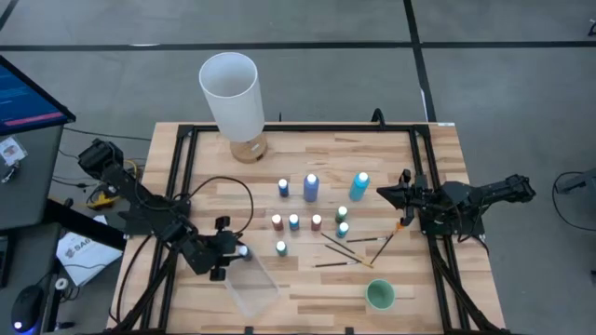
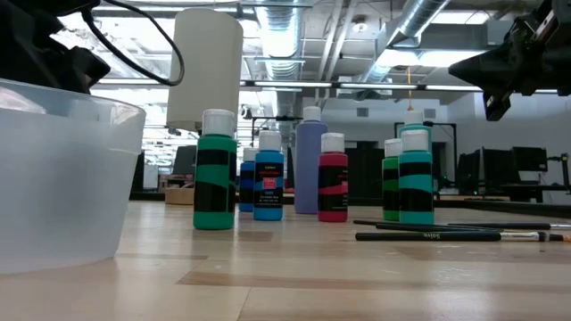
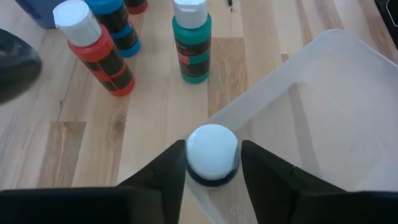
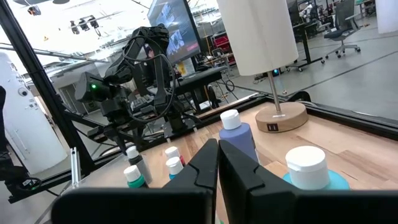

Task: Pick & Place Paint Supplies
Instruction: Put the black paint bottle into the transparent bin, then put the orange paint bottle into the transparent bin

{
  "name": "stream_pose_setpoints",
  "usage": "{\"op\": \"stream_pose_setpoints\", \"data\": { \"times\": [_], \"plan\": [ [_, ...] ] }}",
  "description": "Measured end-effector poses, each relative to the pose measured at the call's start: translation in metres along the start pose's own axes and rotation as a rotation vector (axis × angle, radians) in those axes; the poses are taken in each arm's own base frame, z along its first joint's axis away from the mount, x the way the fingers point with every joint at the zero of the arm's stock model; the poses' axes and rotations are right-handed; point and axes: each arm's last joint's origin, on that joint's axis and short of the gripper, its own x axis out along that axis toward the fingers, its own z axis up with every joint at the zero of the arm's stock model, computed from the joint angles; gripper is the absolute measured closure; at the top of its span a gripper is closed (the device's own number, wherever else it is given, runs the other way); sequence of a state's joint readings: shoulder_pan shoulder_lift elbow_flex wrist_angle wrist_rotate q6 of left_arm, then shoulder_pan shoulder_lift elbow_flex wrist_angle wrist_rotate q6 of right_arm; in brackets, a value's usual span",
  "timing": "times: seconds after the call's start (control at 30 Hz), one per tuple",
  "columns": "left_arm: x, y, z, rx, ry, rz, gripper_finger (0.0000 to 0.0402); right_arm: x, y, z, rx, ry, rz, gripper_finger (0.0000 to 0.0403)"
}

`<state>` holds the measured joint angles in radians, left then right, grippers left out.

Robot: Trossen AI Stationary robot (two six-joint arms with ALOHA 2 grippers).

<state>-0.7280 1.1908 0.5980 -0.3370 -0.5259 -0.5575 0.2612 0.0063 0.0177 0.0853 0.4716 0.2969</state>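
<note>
The clear plastic tub (image 1: 252,288) sits just ahead of and under the left gripper (image 3: 212,163), whose fingers (image 3: 165,174) stand apart on either side of a white-capped bottle (image 3: 212,151), right at the tub's rim; whether they touch the cap I cannot tell. The other bottles (image 1: 311,187) stand beyond those fingers, mid-table, between the two arms. The right gripper (image 4: 217,163) hovers above the table with fingers together, empty, the brushes (image 1: 346,251) lying on the wood just beside and below it.
</note>
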Motion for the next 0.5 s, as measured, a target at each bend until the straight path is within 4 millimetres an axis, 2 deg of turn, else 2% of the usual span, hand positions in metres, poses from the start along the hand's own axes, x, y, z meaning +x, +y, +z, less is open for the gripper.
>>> {"op": "stream_pose_setpoints", "data": {
  "times": [0.27, 0.5],
  "plan": [
    [0.000, 0.000, 0.000, -0.001, -0.002, 0.001, 0.0193, 0.000, 0.000, 0.000, 0.000, 0.000, 0.000, 0.0394],
    [-0.014, 0.009, 0.009, -0.032, -0.065, -0.022, 0.0168, 0.000, 0.000, 0.000, 0.000, 0.000, 0.000, 0.0394]
  ]
}}
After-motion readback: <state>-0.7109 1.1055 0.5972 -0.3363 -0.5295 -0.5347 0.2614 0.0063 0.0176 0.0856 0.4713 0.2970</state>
